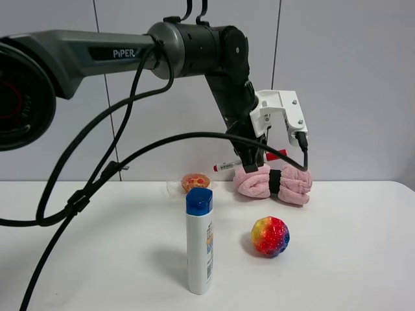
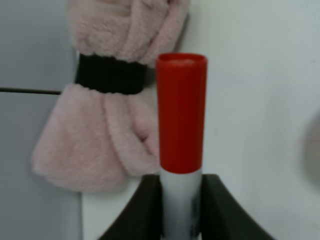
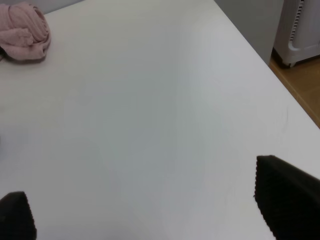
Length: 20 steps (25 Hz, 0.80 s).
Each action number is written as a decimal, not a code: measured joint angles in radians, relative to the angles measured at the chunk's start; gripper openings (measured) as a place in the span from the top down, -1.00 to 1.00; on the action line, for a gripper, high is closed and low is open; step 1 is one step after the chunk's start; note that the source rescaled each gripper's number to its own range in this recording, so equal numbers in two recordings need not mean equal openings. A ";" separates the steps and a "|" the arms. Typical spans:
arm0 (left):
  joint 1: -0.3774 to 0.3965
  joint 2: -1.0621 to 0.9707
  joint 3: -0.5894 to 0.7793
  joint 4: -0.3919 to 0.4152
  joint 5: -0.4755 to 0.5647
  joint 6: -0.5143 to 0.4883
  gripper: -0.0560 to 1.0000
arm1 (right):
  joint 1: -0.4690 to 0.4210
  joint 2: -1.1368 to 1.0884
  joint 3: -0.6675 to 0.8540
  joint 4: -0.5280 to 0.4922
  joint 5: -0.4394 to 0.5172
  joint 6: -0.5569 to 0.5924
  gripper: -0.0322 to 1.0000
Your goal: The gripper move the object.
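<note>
Pink towel (image 1: pixel 288 184) lies close under left hand (image 1: pixel 256 161); bottle (image 1: pixel 199 249), ball (image 1: pixel 270 236) stand apart.

Left arm (image 1: pixel 97 55) reaches across, wrist bent down; left gripper (image 1: pixel 253 160) aloft, jaws clamped on marker pen (image 1: pixel 228 164). Right gripper (image 3: pixel 150 210) jaws spread wide.

White table (image 1: pixel 350 259) with upright blue-capped bottle (image 1: pixel 199 243), rainbow ball (image 1: pixel 270 236), pink rolled towel (image 1: pixel 275 183), small round dish (image 1: pixel 194 182)

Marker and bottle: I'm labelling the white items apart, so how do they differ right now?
The marker is slim with a red cap; the bottle is thicker, taller, blue-capped. The marker is held roughly level in the left gripper, off the table; the bottle stands upright on it. Both have white bodies.
</note>
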 joint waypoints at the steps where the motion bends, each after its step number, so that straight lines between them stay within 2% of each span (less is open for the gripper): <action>1: 0.000 0.011 0.000 0.000 -0.004 -0.009 0.89 | 0.000 0.000 0.000 0.000 0.000 0.000 -1.00; 9: 0.000 0.081 0.000 0.000 -0.081 -0.015 0.89 | 0.000 0.000 0.000 0.000 0.000 0.000 -1.00; 20: 0.003 0.159 0.000 0.022 -0.121 -0.015 0.89 | 0.000 0.000 0.000 0.000 0.000 0.000 -1.00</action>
